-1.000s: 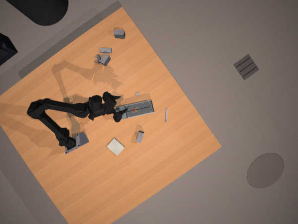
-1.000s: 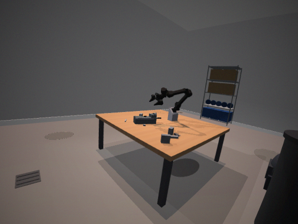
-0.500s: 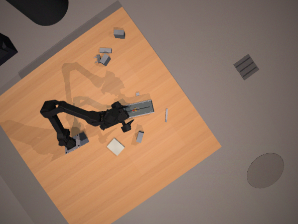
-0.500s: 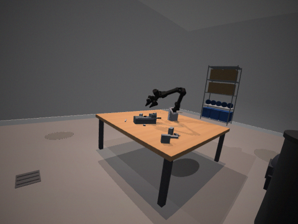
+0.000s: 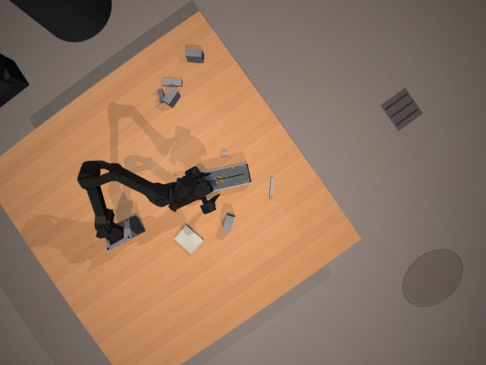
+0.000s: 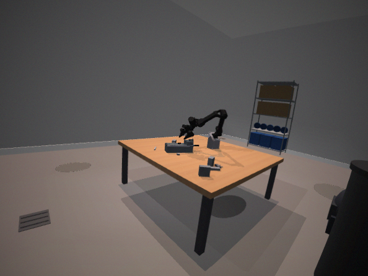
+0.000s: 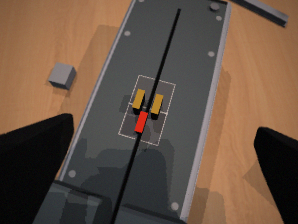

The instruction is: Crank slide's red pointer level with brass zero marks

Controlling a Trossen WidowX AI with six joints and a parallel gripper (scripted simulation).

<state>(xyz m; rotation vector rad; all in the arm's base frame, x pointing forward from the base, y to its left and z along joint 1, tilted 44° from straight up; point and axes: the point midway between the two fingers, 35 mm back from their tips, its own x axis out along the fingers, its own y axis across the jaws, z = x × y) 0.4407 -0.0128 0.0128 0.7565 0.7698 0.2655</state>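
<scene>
The grey slide machine (image 5: pixel 239 175) (image 6: pixel 178 148) (image 7: pixel 192 85) has a dark top plate with a long black slot. The red pointer (image 5: pixel 218 179) (image 7: pixel 141 122) sits in the slot, on the housing side of the two brass marks. In the wrist view the left brass mark (image 7: pixel 138 101) and right brass mark (image 7: pixel 157 105) flank the slot, beyond the pointer's centre. The black crank handle (image 6: pixel 196 145) sticks out at the housing end; the arm hides it in the top view. My gripper (image 5: pixel 214 185) (image 6: pixel 183 137) (image 7: pixel 165 129) is open and empty, above the machine.
A small grey cube (image 5: pixel 224 153) (image 7: pixel 62 75) and a grey block (image 5: pixel 228 223) lie on either side of the machine. A thin bar (image 5: pixel 271 188) (image 7: pixel 260 12) lies beyond its far end. A cream tile (image 5: pixel 188 239) and several grey blocks (image 5: pixel 194 55) also lie on the table.
</scene>
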